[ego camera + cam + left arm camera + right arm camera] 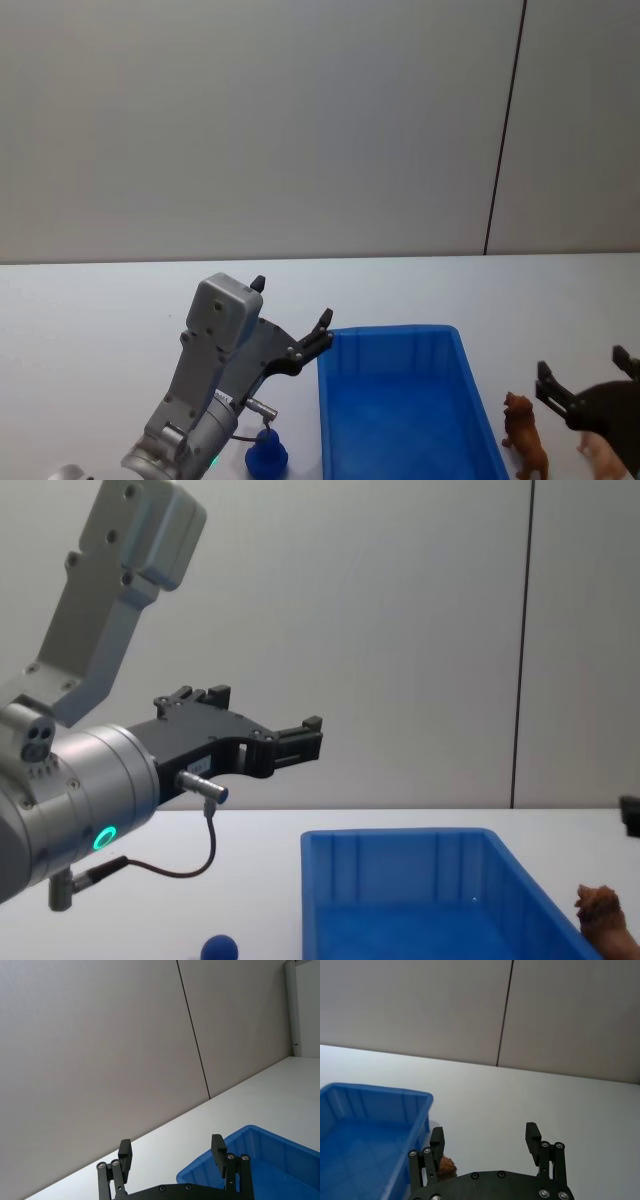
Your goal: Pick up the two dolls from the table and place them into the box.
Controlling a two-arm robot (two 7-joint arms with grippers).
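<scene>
Left pincer (292, 305) spread, empty, above blue toy (267, 455), right pincer (583, 365) likewise, beside brown toy (525, 435)

Brown toy (603, 912), blue toy (219, 947) cropped at bottom.

No text, labels, brands, numbers or signs can be read on anything here.
</scene>
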